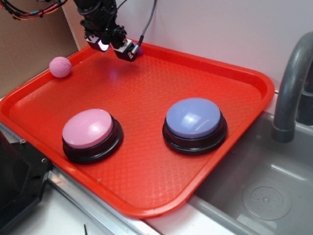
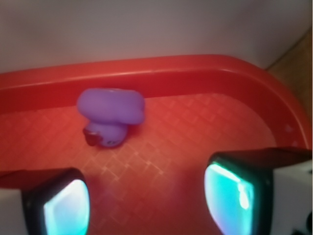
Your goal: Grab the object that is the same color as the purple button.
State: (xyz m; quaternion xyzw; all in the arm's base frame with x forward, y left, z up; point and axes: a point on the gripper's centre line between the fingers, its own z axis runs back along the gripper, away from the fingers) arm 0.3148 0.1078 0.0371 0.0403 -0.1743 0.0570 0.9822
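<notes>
The purple toy [image 2: 111, 113] has not yet been grasped: it lies at the tray's [image 2: 205, 73] far rim, upper left of the wrist view, ahead of the gripper [image 2: 146, 200], whose jaws are held open and empty.

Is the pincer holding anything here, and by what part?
Nothing is held. The pincer is open, and the purple toy sits on the tray ahead of it, untouched.

exterior high overview, wrist close, sharing tray [image 1: 234, 68]

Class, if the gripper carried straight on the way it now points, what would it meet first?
Probably the tray's red floor; the purple toy lies ahead of the open gripper by the tray's rim, slightly left of centre.
</notes>
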